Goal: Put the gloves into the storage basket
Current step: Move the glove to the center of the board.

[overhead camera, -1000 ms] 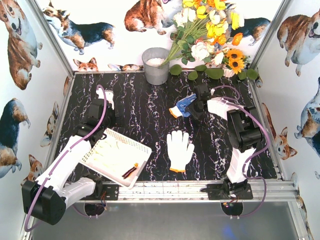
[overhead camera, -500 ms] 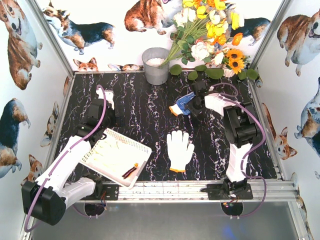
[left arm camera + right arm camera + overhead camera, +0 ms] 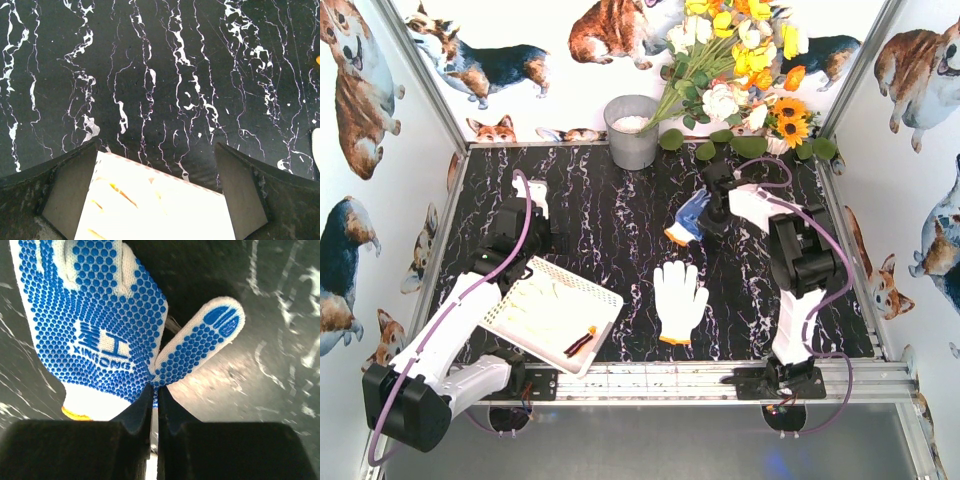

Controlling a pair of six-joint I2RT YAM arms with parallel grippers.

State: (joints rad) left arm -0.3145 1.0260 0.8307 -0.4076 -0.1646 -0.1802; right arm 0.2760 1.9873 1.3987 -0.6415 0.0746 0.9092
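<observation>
— Blue glove (image 3: 95, 330): where, and held how?
— Toward the far right of the table, still lying on it, well apart from the basket (image 3: 575, 275) at the near left. Pinched in the right gripper (image 3: 154, 390), clamped tight on only a thin fold where thumb meets palm.
— Risk?
— Slipping out mid-carry, with so little fabric between the fingers. Could also brush the white glove (image 3: 680, 300), lying flat between grip and basket, and shove it askew.
— And at the basket?
— Sits askew just below the left gripper (image 3: 156, 190), spread wide and seemingly gripping nothing. Crowded spot: risks a knock between arms, or a drop onto the rim instead of inside.
</observation>
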